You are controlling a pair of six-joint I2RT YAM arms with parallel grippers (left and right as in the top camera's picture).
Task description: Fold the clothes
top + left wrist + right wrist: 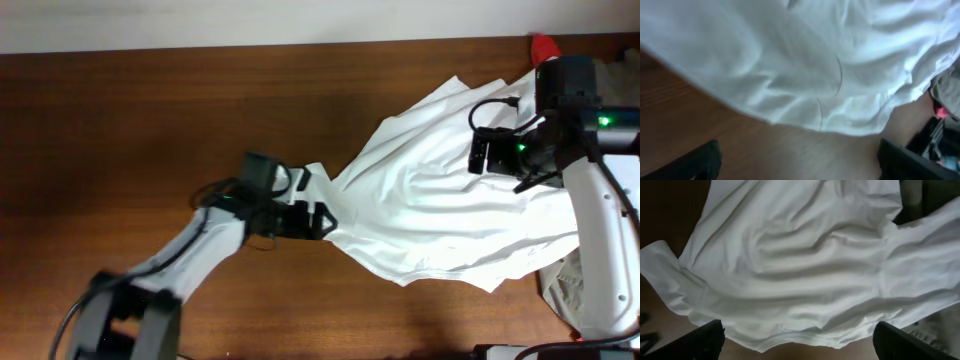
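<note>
Black left tool (322, 220), released, sits at the left edge of the shirt (440, 205), crumpled toward the far right corner of the bench (120, 130); right tool (482, 152) hovers released above. Best pinch opposite edges and stretch it flat first.

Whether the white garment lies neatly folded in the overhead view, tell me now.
No, the white garment lies spread out and wrinkled across the table.
</note>
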